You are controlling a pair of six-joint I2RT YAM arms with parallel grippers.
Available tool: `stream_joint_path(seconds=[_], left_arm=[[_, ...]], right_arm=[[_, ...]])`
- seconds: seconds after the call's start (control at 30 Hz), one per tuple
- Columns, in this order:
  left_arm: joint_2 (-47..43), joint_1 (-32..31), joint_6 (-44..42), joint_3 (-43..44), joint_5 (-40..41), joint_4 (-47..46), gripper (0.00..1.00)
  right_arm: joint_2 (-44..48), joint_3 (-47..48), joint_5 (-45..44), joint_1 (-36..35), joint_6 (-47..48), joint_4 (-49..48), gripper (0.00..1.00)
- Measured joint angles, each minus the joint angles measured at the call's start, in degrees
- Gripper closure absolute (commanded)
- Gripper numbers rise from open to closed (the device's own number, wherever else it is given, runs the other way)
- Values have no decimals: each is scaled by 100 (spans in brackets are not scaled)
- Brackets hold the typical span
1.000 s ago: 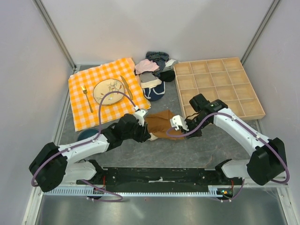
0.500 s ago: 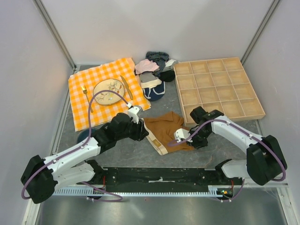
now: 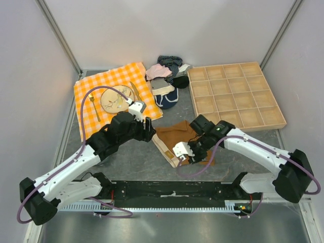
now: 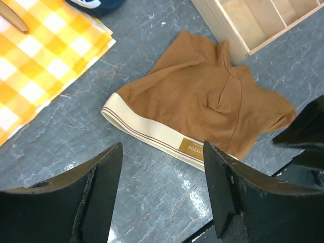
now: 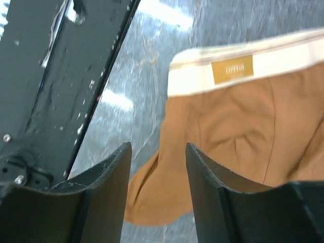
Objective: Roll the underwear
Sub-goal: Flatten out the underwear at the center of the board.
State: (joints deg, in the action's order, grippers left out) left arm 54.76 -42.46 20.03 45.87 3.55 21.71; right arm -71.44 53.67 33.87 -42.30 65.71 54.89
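Observation:
The underwear (image 3: 174, 135) is rust-brown with a cream waistband (image 4: 147, 132). It lies spread flat on the grey table between my two arms, waistband toward the near left. Just left of its far corner hovers my left gripper (image 3: 147, 126), open and empty; in the left wrist view the left gripper (image 4: 162, 152) is over bare table just short of the waistband. Over the garment's near right part sits my right gripper (image 3: 191, 154), also open. In the right wrist view the brown underwear (image 5: 238, 131) shows below the right gripper (image 5: 158, 152), not pinched.
An orange checked cloth (image 3: 86, 116) with a plate (image 3: 115, 97), fork and knife lies at the far left. A heap of other garments (image 3: 166, 81) sits behind the underwear. A wooden compartment tray (image 3: 235, 93) stands at the right. The black mounting rail (image 3: 172, 191) runs along the near edge.
Both grippers opened and let the underwear go; it now lies spread out flat. The left gripper drew back toward the far left, and the right gripper swung to the garment's near side.

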Motion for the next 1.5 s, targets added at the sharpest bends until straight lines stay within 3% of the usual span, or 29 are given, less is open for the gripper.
stream_joint_path(seconds=[0.3,0.4,0.43,0.53,0.7,0.83,1.0,1.3,1.5], left_arm=[[-610,0,-409,354,699,1045,27],[-713,0,-654,487,1047,1259,27],[-745,0,-741,498,1161,1272,27],[-837,0,-1019,496,1410,1263,28],[-951,0,-1276,240,1576,1097,30],[-925,0,-1373,61,1596,1104,29],[-1029,0,-1419,-13,1611,1069,29],[-1139,0,-1458,-33,1613,986,28],[-1161,0,-1484,-33,1611,968,28]], right_arm=[[-1023,-142,-691,-1211,-706,-1650,46],[-1276,-275,-1019,-1412,-765,-2028,64],[-1360,-308,-1091,-1432,-793,-2092,77],[-1523,-328,-1220,-1432,-883,-2142,90],[-1685,-52,-1600,-1388,-1209,-2179,95],[-2162,688,-1956,-892,-1624,-2437,76],[-2793,1244,-2774,-356,-2216,-3082,60],[-2627,1248,-3327,-31,-2583,-3250,54],[-1860,1248,-1652,-28,-2306,-2747,54]])
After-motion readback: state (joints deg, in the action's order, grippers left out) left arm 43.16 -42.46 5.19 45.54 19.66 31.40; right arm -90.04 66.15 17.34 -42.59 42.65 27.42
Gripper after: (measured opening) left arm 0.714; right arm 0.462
